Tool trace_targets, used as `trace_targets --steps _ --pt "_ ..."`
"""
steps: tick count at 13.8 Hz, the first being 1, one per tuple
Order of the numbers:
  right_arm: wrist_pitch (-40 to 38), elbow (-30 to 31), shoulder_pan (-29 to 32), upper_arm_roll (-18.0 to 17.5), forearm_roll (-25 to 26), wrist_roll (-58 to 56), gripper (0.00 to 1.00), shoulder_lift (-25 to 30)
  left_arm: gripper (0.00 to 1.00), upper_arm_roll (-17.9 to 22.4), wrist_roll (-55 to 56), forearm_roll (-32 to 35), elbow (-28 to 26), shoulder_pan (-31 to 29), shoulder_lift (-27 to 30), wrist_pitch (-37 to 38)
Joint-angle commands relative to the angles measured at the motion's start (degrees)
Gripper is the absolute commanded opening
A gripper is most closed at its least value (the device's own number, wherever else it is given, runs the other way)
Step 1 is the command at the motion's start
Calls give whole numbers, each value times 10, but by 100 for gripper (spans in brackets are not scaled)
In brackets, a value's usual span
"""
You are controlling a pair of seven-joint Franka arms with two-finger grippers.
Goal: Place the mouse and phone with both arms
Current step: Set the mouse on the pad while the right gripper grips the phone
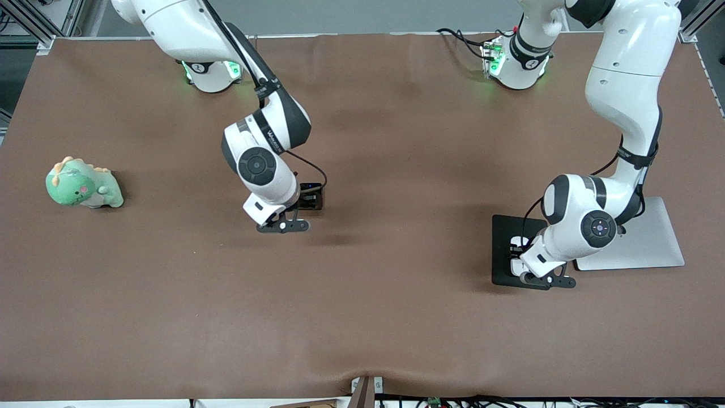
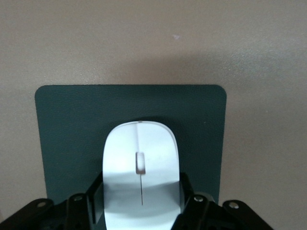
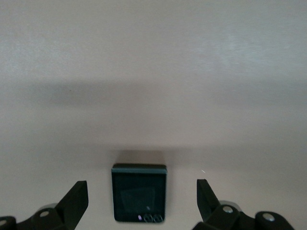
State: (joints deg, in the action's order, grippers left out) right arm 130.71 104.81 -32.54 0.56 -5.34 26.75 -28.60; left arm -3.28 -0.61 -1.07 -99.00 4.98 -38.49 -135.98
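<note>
The white mouse point(image 2: 140, 148) lies on a dark rectangular pad point(image 2: 67, 124). My left gripper point(image 2: 141, 194) is down over it, and its black fingers point(image 2: 95, 197) press against the mouse's two sides. From the front, this gripper point(image 1: 548, 280) is over the corner of the pad point(image 1: 504, 235) nearest the front camera, and the hand hides part of the mouse. The black phone point(image 3: 139, 191) lies flat on the brown table. My right gripper point(image 3: 141, 203) hangs open above it, with one finger point(image 3: 76, 201) well clear on each side. In the front view the right gripper point(image 1: 283, 226) is over the table's middle and the phone shows beside it.
A silver-grey slab point(image 1: 651, 243) lies beside the pad at the left arm's end. A green plush dinosaur point(image 1: 83, 185) sits toward the right arm's end. A brown cloth point(image 1: 362, 317) covers the table.
</note>
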Motion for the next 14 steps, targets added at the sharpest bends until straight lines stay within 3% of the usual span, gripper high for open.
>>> trace_targets --steps 1,7,10,14 --pt "84 72 -8 4 -5 5 100 12 100 -2 -11 -3 -2 0 1 -8" --pt "83 75 -38 6 -4 77 100 10 100 -1 -12 -3 -1 -1 13 -3" --pt "96 87 -46 6 2 76 100 9 100 -1 -12 -3 -2 -2 53 11" --pt "97 95 -50 8 9 76 100 9 100 1 -9 -3 0 -2 138 90"
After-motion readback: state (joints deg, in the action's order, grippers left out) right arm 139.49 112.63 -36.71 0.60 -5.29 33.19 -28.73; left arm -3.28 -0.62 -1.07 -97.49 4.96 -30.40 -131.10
